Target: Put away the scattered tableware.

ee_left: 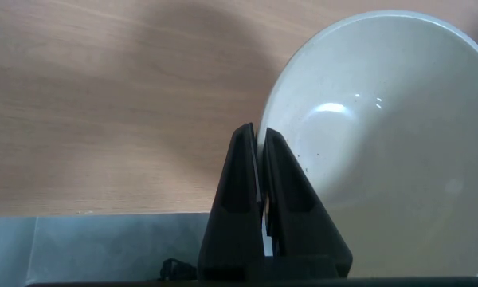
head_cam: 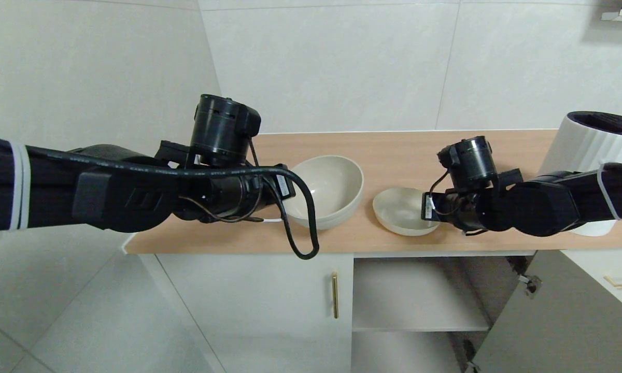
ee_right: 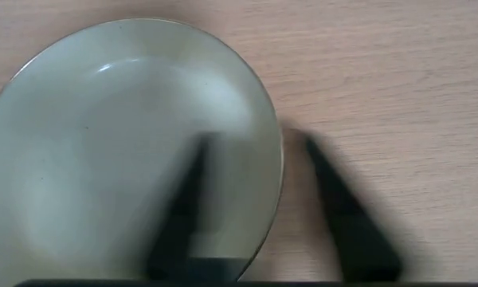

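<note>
**Both hands at the rims of the two dishes**

From here I can see two pieces of pale tableware side by side on the wooden table [head_cam: 394, 150], close together but not touching. The deep bowl [head_cam: 331, 186] is on the robot's left and the shallow plate [head_cam: 401, 210] on its right, both near the front edge.

The left hand [ee_left: 259, 135] is clamped on the deep bowl's rim at the side away from the plate. Its two fingers [ee_left: 240, 183] are pressed close, with the thin edge of the bowl pinched between them. The bowl looks tipped slightly, with its opening leaning toward that arm.

The right hand [ee_right: 256, 147] is partly open at the plate's outer edge. One finger [ee_right: 179, 215] is above the plate's inside and the other above bare wood, so the rim runs between them. Neither finger is visibly touching it.

A white ribbed container [head_cam: 596, 140] stands at the table's right end. Below, the white cabinet [head_cam: 249, 300] has a brass handle [head_cam: 335, 295]. Next to it, a compartment with a shelf [head_cam: 420, 321] stands open, its door [head_cam: 549, 321] swung outward.
</note>
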